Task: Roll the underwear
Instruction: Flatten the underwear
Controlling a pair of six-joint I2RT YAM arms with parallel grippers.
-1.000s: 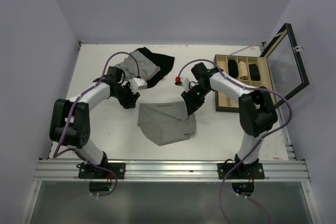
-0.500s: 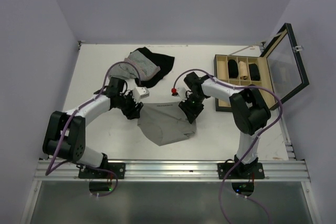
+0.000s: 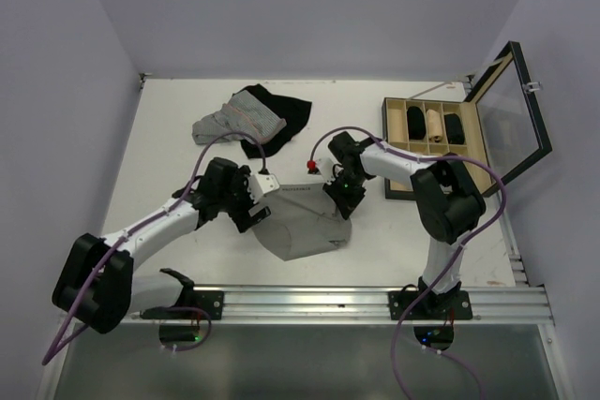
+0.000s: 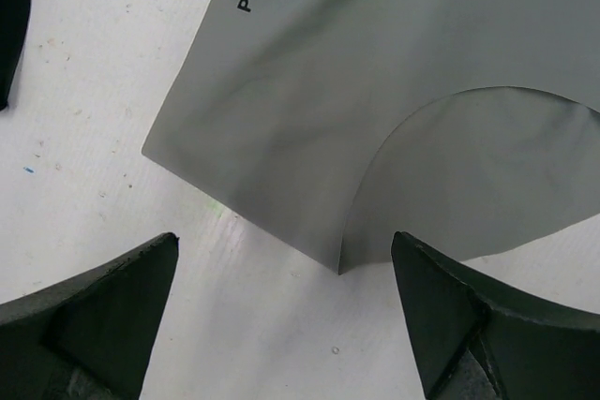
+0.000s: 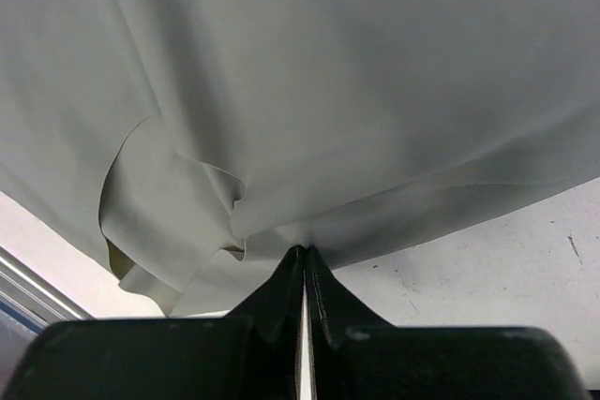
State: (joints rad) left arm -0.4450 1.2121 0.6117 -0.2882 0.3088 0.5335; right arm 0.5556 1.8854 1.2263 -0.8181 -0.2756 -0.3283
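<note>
Left end effector (image 4: 284,255) reached underwear (image 3: 302,220), right end effector (image 5: 302,258) pinching, striped garment (image 3: 234,122) behind

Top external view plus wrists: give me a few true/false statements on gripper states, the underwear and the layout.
1. The left gripper is open, its fingers wide apart over the edge of the underwear. True.
2. The right gripper is open and away from the cloth. False: its jaws are shut, pinching the underwear's edge, and the cloth puckers at the tips.
3. The underwear is rolled up. False: it lies spread out, mostly flat on the table.
4. The box on the right has its lid raised. True.
5. The striped garment lies on top of the underwear. False: the striped garment sits further back, by the black garment, apart from the underwear.
</note>
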